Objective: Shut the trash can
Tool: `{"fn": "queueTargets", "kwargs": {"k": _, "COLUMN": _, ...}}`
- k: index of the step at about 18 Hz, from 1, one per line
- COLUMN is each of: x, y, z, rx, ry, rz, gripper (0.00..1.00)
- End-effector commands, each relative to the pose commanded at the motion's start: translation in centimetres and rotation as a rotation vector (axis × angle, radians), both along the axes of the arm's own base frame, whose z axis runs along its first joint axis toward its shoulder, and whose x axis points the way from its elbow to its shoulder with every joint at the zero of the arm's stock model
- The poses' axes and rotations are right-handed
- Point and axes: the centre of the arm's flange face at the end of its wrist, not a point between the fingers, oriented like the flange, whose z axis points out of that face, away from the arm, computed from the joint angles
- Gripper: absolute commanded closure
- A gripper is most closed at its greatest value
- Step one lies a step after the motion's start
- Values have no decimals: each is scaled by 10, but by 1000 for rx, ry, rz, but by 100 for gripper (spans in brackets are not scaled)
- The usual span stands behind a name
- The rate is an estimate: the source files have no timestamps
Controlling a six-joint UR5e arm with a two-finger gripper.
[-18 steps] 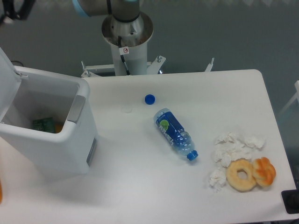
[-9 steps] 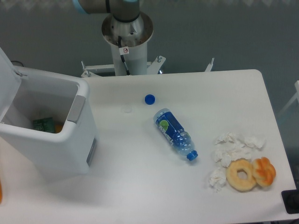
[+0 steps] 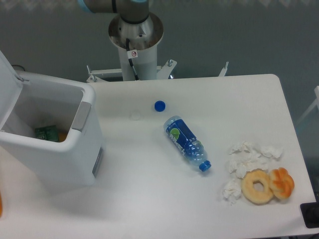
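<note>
trash can: big white bin (image 3: 55, 149) sitting at the left edge of the frame on the table (image 3: 164, 199), mouth wide open, some green and orange stuff visible down inside
lid: white flap (image 3: 9, 94) standing up at the far upper left, hinged on the bin's left side, so definitely not closed yet
latch: grey push strip (image 3: 81, 115) on the rim facing right, toward the middle of the table
jaws: not in the frame at all, so can't say if they're apart or together; only the arm's base column (image 3: 134, 40) shows at top center
key relation: my guess is the arm reaches off past the upper left, which would put it up near the lid; the lid needs to swing rightward and down onto the latch rim
other stuff: blue water bottle (image 3: 187, 143) lying mid-table, loose blue cap (image 3: 159, 105) above it, crumpled tissues (image 3: 246, 159) and two donuts (image 3: 268, 185) lower right, all well apart from the bin
</note>
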Motion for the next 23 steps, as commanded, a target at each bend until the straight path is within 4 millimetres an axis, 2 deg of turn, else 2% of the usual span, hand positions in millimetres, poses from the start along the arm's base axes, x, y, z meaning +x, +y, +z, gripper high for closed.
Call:
{"fn": "queueTargets", "kwargs": {"k": 7, "x": 2, "y": 20, "z": -20, "rx": -24, "ry": 2, "rz": -30, "gripper": 0}}
{"fn": "queueTargets", "kwargs": {"k": 15, "x": -8, "y": 44, "z": -45, "rx": -50, "ry": 10, "rz": -40, "gripper": 0}}
{"fn": "queueTargets", "kwargs": {"k": 21, "x": -17, "y": 48, "z": -48, "rx": -34, "ry": 35, "rz": -40, "gripper": 0}}
{"fn": "queueTargets", "kwargs": {"k": 23, "x": -28, "y": 44, "z": -44, "rx": -29, "ry": 37, "rz": -15, "gripper": 0}}
